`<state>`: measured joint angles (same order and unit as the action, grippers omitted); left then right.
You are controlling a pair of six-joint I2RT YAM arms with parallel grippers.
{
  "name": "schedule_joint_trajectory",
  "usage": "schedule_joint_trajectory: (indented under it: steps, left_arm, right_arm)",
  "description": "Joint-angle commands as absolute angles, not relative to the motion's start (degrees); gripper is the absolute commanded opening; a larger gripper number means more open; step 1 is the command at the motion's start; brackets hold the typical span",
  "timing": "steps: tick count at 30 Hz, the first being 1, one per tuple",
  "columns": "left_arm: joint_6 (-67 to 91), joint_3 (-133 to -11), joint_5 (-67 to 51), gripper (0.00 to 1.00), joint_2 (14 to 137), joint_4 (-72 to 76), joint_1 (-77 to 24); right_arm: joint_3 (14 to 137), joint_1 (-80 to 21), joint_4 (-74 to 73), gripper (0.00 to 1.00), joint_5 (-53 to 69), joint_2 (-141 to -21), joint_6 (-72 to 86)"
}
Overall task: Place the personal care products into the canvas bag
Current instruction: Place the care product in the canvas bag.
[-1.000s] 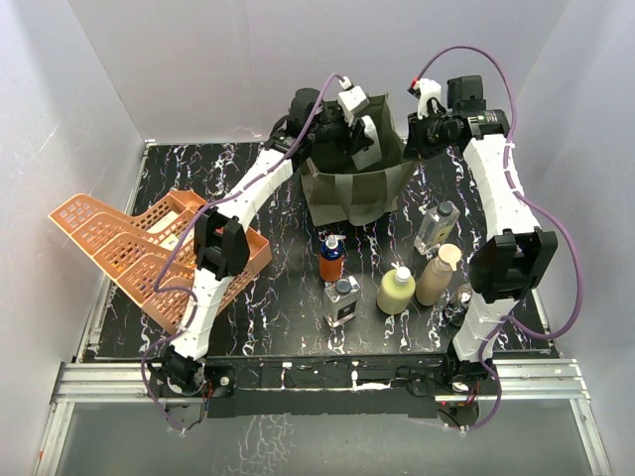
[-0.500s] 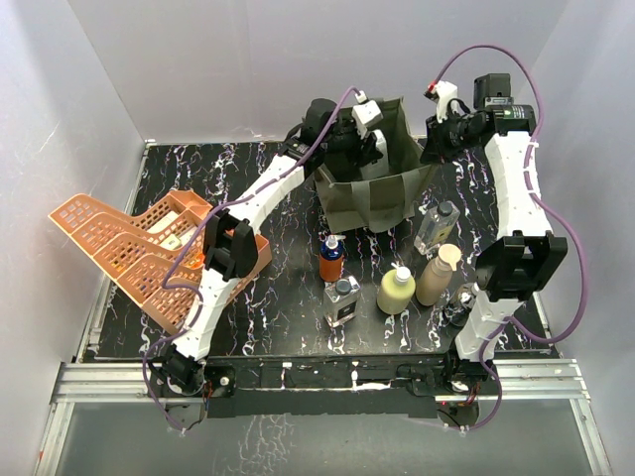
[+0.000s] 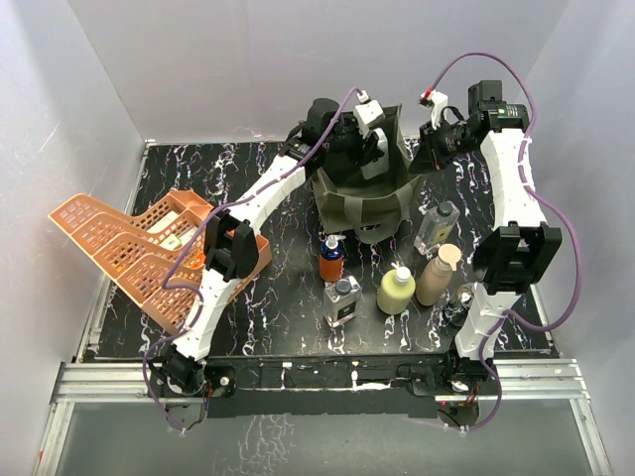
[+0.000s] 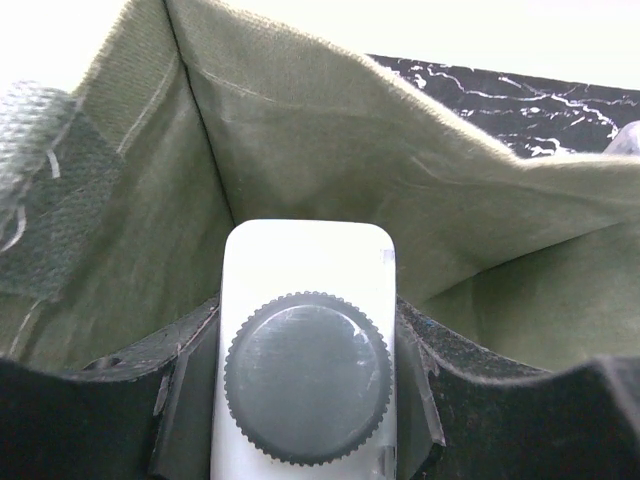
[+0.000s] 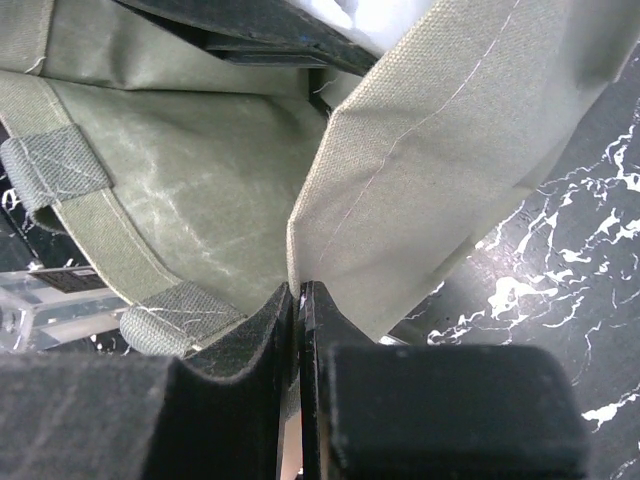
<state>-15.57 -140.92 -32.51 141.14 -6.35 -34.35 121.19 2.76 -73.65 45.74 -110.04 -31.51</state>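
**Bag mouth being held open while a bottle is being lowered in**

Nearest, the other bottles (image 3: 396,290) are waiting upright on the table (image 3: 278,317). Behind them, the olive canvas bag (image 3: 362,203) is being shifted slightly right compared with a second ago, its right rim pinched between the right gripper's (image 5: 300,300) pressed-together fingers. Farthest, the white bottle (image 4: 300,260), dark-capped, is being clamped by the left gripper (image 3: 365,134) inside the bag's mouth, so release looks close.

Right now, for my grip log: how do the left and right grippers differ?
The left gripper is spread around a white bottle; the right gripper is shut on the canvas bag's edge. Left gripper aims into the bag; right gripper sits at its rim. Both are at the bag.
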Motion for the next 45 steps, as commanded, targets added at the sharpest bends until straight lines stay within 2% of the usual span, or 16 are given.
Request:
schedule_joint_trajectory:
  steps: [1,9,15,22,39,45]
  left_arm:
    - [-20.67,-144.76,-34.40,0.00,132.90,-2.22,-34.64]
    - [-25.57,-143.50,-34.89,0.00,133.68,-4.74,-34.80]
    - [-26.33,-143.53,-34.89,0.00,136.42,-3.77,-34.81]
    - [-22.03,-146.07,-34.24,0.00,140.57,-2.30,-34.85]
    - [-10.47,-141.39,-27.51,0.00,144.07,-3.25,-34.72]
    - [-10.12,-140.10,-26.27,0.11,144.44,-3.69,-34.89]
  right_arm:
    - [123.88,2.63,-74.94,0.08,50.40,-108.72,-33.12]
    - [124.00,2.72,-75.04,0.08,50.03,-107.21,-32.60]
    - [123.20,3.07,-71.53,0.08,44.63,-106.86,-29.57]
    - [122.70,3.03,-71.50,0.08,45.73,-107.99,-28.39]
    - [118.56,2.37,-69.01,0.08,44.92,-107.25,-26.07]
    - [118.12,2.21,-68.38,0.08,43.95,-107.72,-24.97]
